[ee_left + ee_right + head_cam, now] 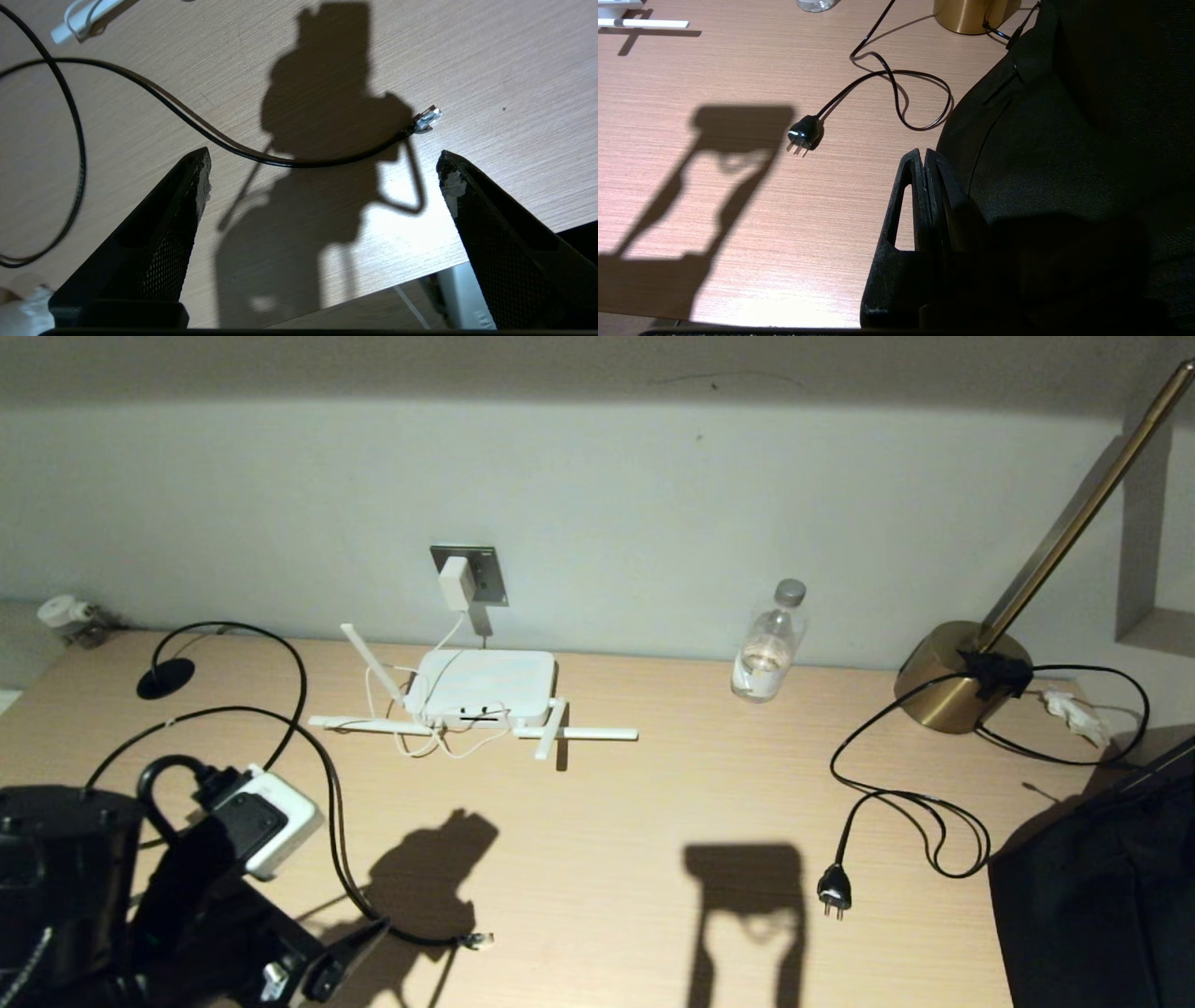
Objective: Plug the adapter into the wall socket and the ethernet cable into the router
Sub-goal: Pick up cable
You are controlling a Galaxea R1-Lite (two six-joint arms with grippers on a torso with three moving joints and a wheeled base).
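1. Adapter [456,582]: small white block, seated in the grey wall socket [484,574] on the wall behind the counter [653,821]; its thin white cord drops to the router.
2. Router [485,686]: flat white box at the back of the counter below the socket. Four white stick antennas counted, three lying flat, one tilted up.
3. Ethernet cable [196,123]: thin, black, looping over the left part of the counter; clear clip connector [427,118] lies free on the wood, well apart from the router.
4. Left end effector [322,175]: jaws spread wide, empty, hanging over the cable's last stretch near the connector, touching nothing.
5. Right end effector [924,161]: jaws pressed together, empty, at the counter's near right by dark fabric.
6. Also on the counter: one water bottle [767,644], one brass lamp [962,677], one black two-pin plug [834,891].
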